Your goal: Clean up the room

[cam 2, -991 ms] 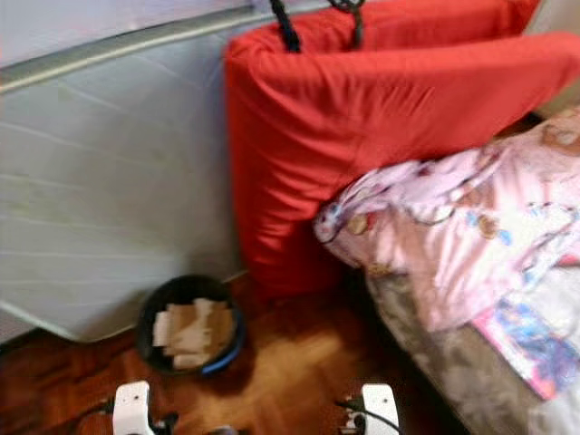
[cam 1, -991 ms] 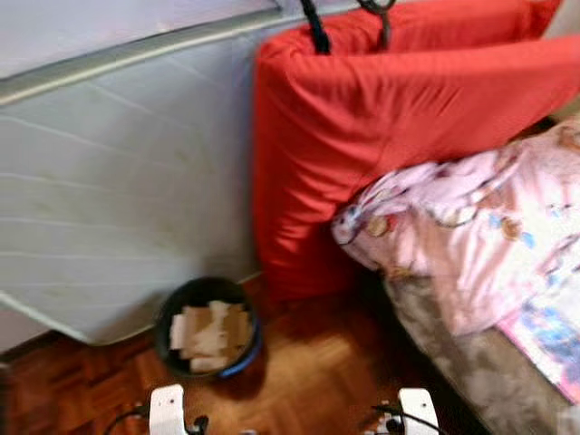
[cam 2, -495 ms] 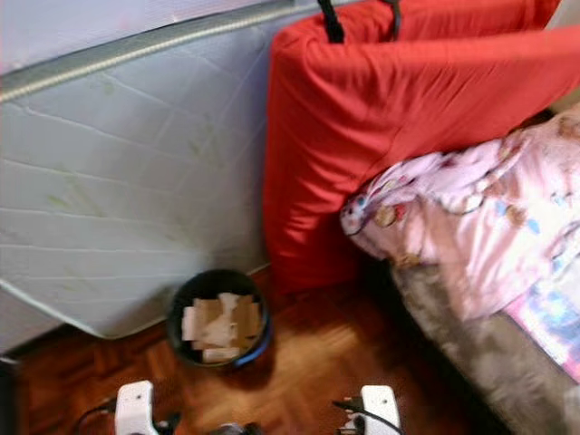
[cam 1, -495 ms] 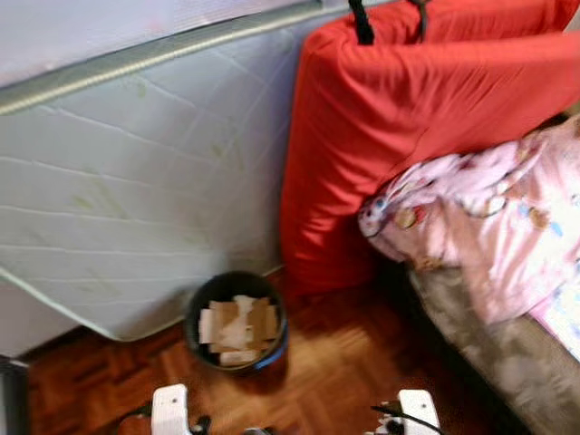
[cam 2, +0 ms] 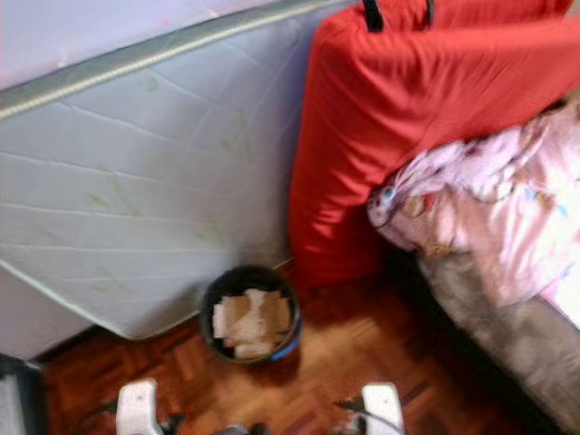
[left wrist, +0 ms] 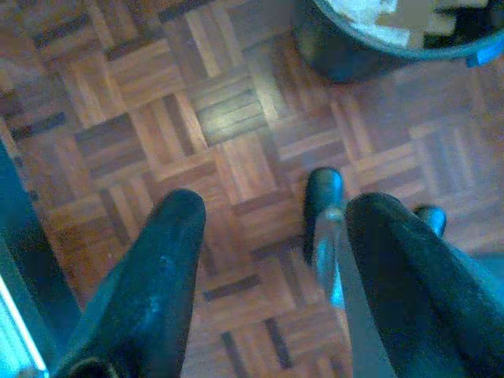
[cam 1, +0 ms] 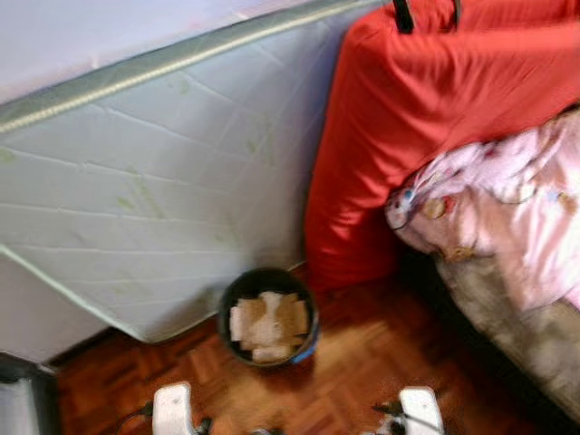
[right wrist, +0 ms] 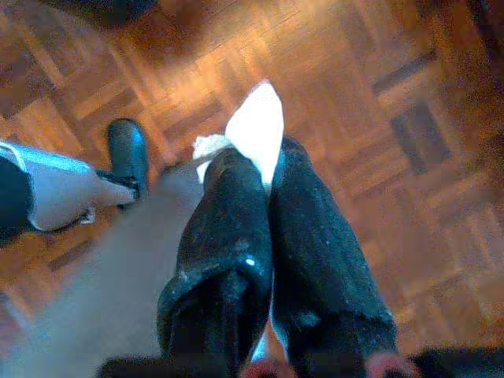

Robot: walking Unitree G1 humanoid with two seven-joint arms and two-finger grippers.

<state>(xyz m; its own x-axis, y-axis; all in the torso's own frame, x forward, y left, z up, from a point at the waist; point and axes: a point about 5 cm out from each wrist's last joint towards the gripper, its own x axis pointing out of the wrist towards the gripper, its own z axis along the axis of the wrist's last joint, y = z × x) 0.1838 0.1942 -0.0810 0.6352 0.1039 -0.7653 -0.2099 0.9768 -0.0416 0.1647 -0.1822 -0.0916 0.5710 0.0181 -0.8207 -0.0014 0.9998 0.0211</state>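
Already part-full, the bin awaits the paper scrap pinched in the right end effector; left end effector gapes empty.

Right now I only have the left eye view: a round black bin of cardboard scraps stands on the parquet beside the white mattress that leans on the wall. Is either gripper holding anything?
Observer: Yes. The right gripper is shut on a white paper scrap, which sticks out past its fingertips over the wooden parquet floor.
Operator: And the other one?
Observer: The left gripper is open, with nothing between its fingers.
Operator: Does either wrist camera catch the bin?
Observer: The left wrist view does: the round black bin stands on the floor ahead of that gripper's fingers.
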